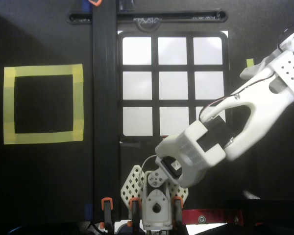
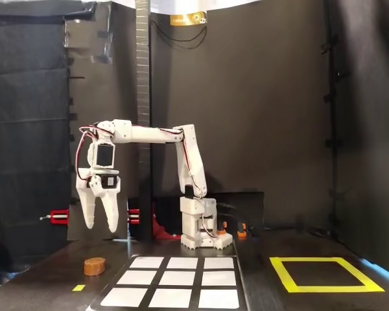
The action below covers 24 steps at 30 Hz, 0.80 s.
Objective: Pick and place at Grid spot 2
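Seen in the fixed view: white arm (image 2: pixel 181 155) reached out to the left, gripper (image 2: pixel 100 227) pointing down with fingers spread, hanging above a small brown disc (image 2: pixel 94 265) lying beside the white grid (image 2: pixel 175 289).

matt white plastic arm (image 2: pixel 157 134) above a matt black table (image 2: pixel 52 282) with glossy yellow tape (image 1: pixel 43 104)

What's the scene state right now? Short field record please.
tool: open, fingers spread, pointing down, hanging above the table, holding nothing
object: brown puck on the table, left of the grid in the fixed view
Grid spot 2: lit, empty
grid: 3x3 white cells, nothing on any visible cell
yellow-tape square: empty
small yellow marker: near the puck
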Each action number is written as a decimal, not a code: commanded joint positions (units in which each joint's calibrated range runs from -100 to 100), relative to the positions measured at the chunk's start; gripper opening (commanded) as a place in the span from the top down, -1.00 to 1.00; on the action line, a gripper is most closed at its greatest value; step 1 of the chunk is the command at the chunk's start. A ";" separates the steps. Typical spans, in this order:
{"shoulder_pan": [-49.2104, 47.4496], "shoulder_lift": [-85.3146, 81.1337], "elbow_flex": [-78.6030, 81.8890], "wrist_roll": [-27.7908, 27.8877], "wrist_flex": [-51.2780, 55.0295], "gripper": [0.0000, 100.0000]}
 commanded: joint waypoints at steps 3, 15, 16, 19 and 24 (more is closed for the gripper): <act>1.41 3.07 -2.14 0.34 -3.02 0.38; 0.91 15.43 -2.05 1.27 -9.16 0.39; 0.74 16.29 -2.05 1.27 -9.91 0.39; 0.57 18.00 -2.05 1.27 -10.91 0.39; 0.57 19.21 -2.05 1.27 -11.40 0.39</act>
